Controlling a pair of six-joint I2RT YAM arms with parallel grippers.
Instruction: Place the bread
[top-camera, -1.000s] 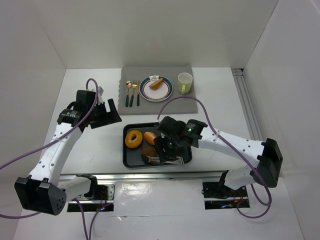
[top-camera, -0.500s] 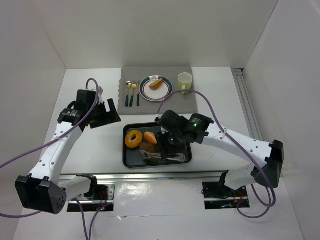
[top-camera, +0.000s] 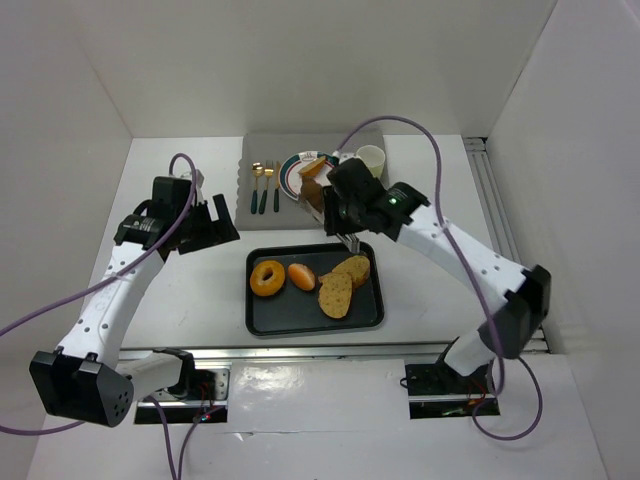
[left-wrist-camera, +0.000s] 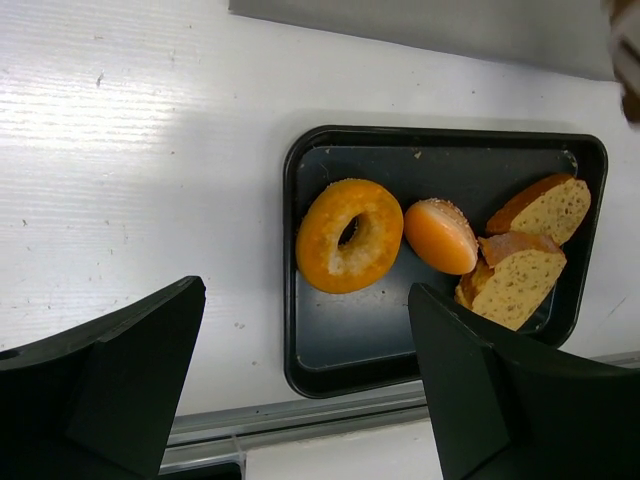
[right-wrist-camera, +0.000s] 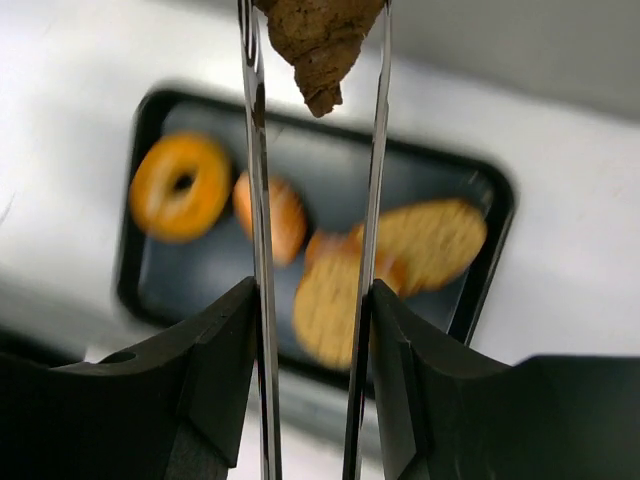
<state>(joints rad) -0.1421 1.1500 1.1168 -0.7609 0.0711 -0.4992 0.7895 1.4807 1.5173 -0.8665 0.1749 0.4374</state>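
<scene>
Swinging up from low over the tray (top-camera: 262, 322), where it was a second ago, the right gripper (right-wrist-camera: 312, 330) is now hanging just beyond the tray's far edge. Its fingers are squeezing a pair of metal tongs (right-wrist-camera: 256, 250), and the tongs are pinching a dark brown piece of bread (right-wrist-camera: 322, 35), which is hanging in the air between the tray and the plate (top-camera: 290, 180) behind it. A donut (left-wrist-camera: 350, 235), a small bun (left-wrist-camera: 440, 235) and tan slices (left-wrist-camera: 520, 280) are lying in the tray. The left gripper (top-camera: 218, 225) is hovering left of the tray, fingers spread wide, holding nothing. The carrying step appears to be under way. Next, the bread likely needs lowering onto the plate before the tongs are eased apart.
</scene>
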